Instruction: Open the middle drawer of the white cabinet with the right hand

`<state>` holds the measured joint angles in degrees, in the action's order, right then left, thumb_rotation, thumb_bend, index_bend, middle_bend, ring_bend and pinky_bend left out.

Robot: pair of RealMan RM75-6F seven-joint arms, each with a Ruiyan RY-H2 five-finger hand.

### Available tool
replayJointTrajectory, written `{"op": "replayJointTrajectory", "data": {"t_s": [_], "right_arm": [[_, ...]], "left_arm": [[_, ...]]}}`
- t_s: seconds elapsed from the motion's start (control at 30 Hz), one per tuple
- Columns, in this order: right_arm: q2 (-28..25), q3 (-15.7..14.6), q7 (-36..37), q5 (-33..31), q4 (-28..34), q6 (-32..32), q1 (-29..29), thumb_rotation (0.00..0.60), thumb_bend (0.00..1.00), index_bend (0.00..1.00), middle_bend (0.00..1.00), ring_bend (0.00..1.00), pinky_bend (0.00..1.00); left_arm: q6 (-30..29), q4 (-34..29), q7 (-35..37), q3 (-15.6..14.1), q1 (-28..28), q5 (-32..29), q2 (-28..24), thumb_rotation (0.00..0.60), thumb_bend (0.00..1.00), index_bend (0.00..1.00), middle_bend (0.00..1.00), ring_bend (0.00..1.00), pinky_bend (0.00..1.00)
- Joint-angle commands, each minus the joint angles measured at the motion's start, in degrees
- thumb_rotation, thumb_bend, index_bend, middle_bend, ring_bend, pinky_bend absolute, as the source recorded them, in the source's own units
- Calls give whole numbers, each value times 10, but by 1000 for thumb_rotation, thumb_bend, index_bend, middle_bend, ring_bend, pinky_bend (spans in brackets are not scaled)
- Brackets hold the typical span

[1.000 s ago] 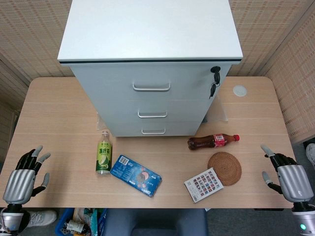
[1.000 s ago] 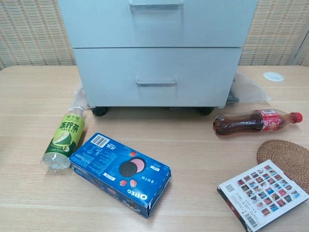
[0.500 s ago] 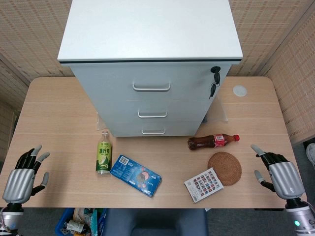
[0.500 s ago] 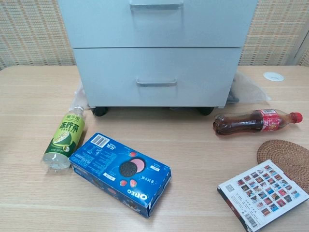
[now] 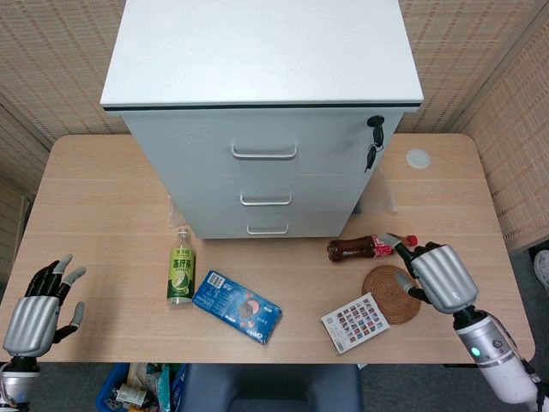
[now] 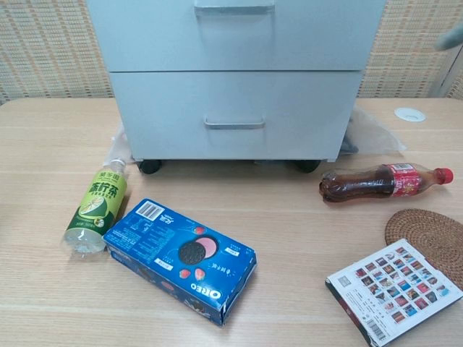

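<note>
The white cabinet (image 5: 257, 51) stands at the back middle of the table, all three drawers closed. Its middle drawer (image 5: 313, 192) carries a thin metal handle (image 5: 265, 202), which the chest view shows at the top edge as handle (image 6: 234, 7). My right hand (image 5: 439, 276) hovers over the woven coaster (image 5: 384, 299), fingers apart and holding nothing, well to the right of and below the handle. A grey blur (image 6: 450, 35) at the chest view's top right looks like one of its fingers. My left hand (image 5: 36, 312) is at the front left table edge, fingers spread and empty.
A cola bottle (image 5: 364, 249) lies just left of the right hand, between it and the cabinet. A patterned card box (image 5: 354, 322), an Oreo box (image 5: 237, 306) and a green tea bottle (image 5: 180, 270) lie in front. Keys (image 5: 374, 137) hang from the cabinet's lock.
My right hand has moved left and away from the table's right edge, and is now over the coaster beside the cola bottle. The left hand has barely shifted.
</note>
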<state>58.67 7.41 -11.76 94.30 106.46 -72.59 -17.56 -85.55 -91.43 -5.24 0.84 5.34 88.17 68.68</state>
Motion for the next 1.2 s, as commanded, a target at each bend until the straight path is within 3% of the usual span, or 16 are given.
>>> {"op": "replayJointTrajectory", "data": {"t_s": [0.03,0.27,0.43,0.53,0.77,0.8,0.87,1.2], "right_arm": [[-7,28,-43,-26,41,50,-44,600,380,210,868,852,817],[-7,62,-126,-102,94,124,-107,600,445,203,917,930,882],[10,80,-172,-156,112,148,-145,600,450,58,917,937,889],[20,86,-187,-176,114,151,-162,600,450,20,916,937,889],[36,98,-209,-214,112,156,-200,600,450,20,917,937,889],[37,99,-211,-219,111,157,-205,600,450,20,917,937,889],[42,103,-217,-232,109,162,-218,600,450,20,917,937,889],[51,119,-245,-306,97,178,-279,600,450,153,920,941,889]], "left_arm": [[0,-1,-1,0,0,0,-2,600,474,178,39,48,95],[0,-5,-2,0,2,4,-4,600,474,178,38,48,95],[2,-5,-3,-1,2,4,-5,600,474,178,38,48,95],[2,-4,-2,0,3,4,-6,600,474,178,38,48,95],[4,-4,-2,1,5,5,-7,600,474,178,38,48,95],[23,-52,23,37,28,-29,-35,600,474,178,38,48,95],[8,-39,-11,3,2,-19,3,600,474,178,38,48,95],[1,-15,-5,3,6,1,-4,600,474,178,38,48,95]]}}
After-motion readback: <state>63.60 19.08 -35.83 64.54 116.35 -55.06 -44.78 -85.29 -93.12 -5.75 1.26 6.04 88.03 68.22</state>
